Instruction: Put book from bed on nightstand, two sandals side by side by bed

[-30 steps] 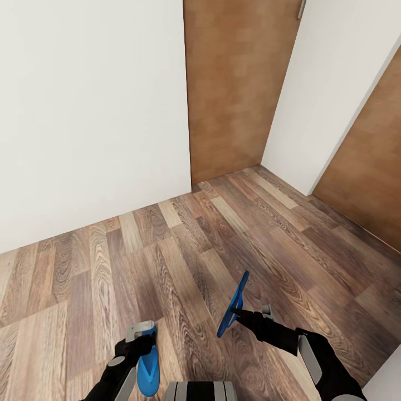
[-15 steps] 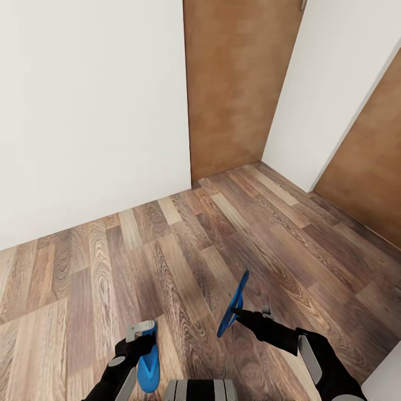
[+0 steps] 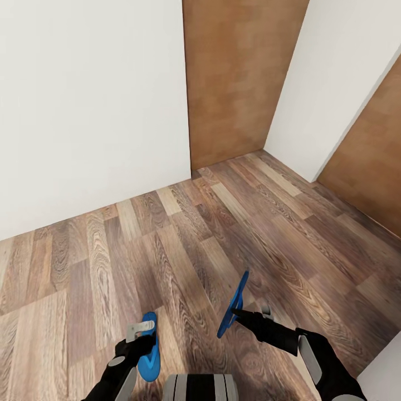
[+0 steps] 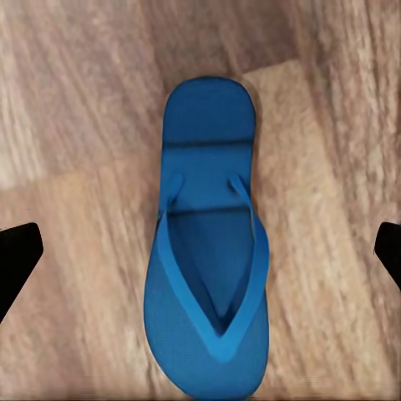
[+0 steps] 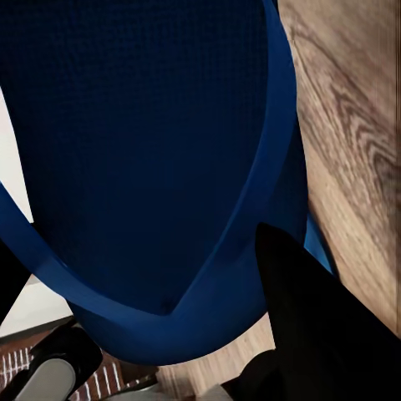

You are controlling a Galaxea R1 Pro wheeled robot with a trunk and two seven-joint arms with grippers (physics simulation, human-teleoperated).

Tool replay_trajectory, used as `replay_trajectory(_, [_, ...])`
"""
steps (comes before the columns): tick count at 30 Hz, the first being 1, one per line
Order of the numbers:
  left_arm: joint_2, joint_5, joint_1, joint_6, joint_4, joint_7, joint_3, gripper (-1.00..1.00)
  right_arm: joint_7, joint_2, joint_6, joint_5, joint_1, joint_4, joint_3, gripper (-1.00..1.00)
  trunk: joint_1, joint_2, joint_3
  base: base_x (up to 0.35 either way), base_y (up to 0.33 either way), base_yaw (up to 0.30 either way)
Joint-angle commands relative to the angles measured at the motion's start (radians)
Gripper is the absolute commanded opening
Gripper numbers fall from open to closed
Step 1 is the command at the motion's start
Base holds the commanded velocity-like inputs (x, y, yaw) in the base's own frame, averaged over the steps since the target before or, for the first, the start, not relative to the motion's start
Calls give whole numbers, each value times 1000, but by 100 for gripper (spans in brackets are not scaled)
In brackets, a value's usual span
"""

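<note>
Left sandal (image 4: pixel 209 251) lies flat on wood floor (image 3: pixel 184 250), straps up, free of left gripper (image 3: pixel 136 345); wrist view shows black fingertips (image 4: pixel 17 259) spread wide either side, not touching; reads as just-released or about to be gripped, cannot tell which. Right gripper (image 3: pixel 238 313) clamps second sandal (image 3: pixel 234 305) by its edge, sole hanging on edge above floor; likely carried for setting beside first. Floor runs to white wall (image 3: pixel 89 111) and brown door (image 3: pixel 239 83).
</note>
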Motion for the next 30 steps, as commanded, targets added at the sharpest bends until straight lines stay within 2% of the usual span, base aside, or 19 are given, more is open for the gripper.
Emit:
replay_trajectory(1, [1, 10, 0, 3, -1, 8, -3, 100, 2, 0, 6, -4, 0, 0, -1, -100, 0, -1, -5, 0, 0, 0])
replay_trajectory(12, [-1, 10, 0, 3, 0, 7, -5, 100, 2, -2, 9, -14, 0, 0, -3, -100, 5, -3, -47, 0, 0, 0])
replay_trajectory(30, [-2, 10, 0, 3, 1, 7, -5, 100, 0, 6, 8, -4, 0, 0, 0, -100, 13, -7, -117, 0, 0, 0])
